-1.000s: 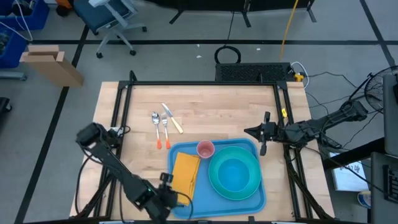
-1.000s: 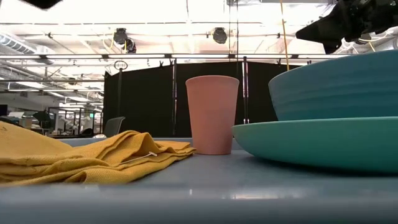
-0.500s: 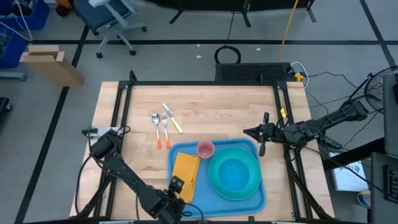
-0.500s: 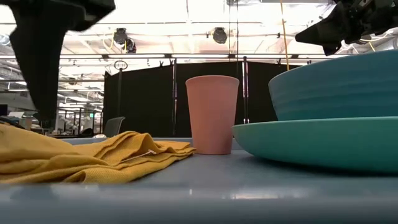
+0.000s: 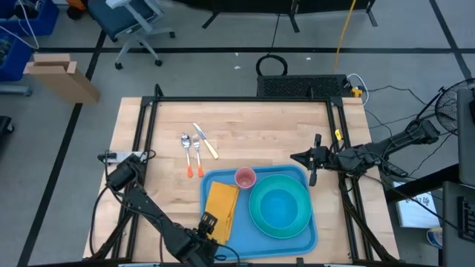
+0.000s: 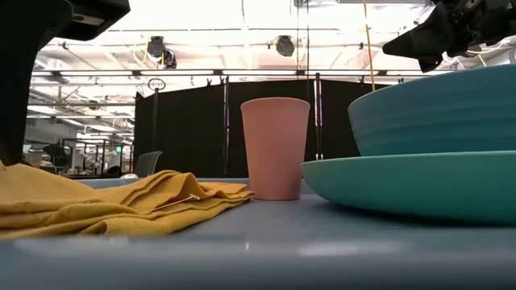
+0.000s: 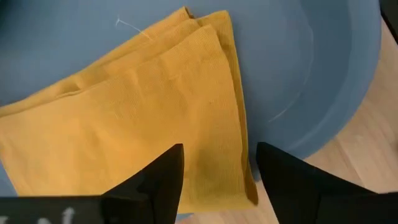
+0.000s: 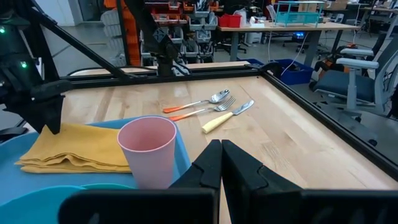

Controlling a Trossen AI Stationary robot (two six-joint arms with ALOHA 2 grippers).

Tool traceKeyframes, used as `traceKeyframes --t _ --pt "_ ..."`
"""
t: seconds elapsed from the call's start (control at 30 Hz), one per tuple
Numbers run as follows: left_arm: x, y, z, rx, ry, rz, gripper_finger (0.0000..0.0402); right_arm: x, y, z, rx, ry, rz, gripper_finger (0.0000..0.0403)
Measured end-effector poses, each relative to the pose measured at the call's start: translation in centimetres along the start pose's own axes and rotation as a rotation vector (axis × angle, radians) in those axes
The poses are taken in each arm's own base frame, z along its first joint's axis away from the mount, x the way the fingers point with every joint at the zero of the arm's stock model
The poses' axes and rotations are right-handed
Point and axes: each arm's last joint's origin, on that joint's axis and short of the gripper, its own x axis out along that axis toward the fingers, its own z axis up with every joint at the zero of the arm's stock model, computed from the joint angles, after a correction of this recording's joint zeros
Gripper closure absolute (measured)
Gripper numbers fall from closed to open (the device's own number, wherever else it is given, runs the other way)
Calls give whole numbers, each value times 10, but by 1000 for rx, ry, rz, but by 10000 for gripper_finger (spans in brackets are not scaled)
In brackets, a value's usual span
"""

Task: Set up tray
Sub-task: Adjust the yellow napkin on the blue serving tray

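We've let go: left gripper (image 7: 214,171) now open over the napkin (image 5: 221,205) on the tray (image 5: 223,178); straightening the napkin is next.

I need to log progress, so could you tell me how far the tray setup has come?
Done: napkin, pink cup and bowl on its plate sit on the tray. In hand: nothing; left end effector open over the napkin. Left: spoon, fork and knife lie on the table.

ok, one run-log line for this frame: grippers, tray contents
left gripper: open over napkin | right gripper: shut, idle at right table edge | tray: napkin, cup, bowl on plate | cutlery: off tray
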Motion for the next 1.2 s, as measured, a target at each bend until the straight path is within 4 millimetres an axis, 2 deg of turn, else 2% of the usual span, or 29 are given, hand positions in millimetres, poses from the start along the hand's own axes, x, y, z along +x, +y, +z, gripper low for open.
traceKeyframes --t 0.4,0.7,0.9,1.2 --pt "4 8 2 35 8 -17 276 0 0 0 7 3 -1 403" --pt "4 9 10 1 -56 -103 389 0 0 0 4 3 -1 403" --pt "3 13 17 -51 -121 -138 393 0 0 0 6 3 -1 403" --pt "7 35 30 -131 -207 -145 396 0 0 -1 18 6 5 403"
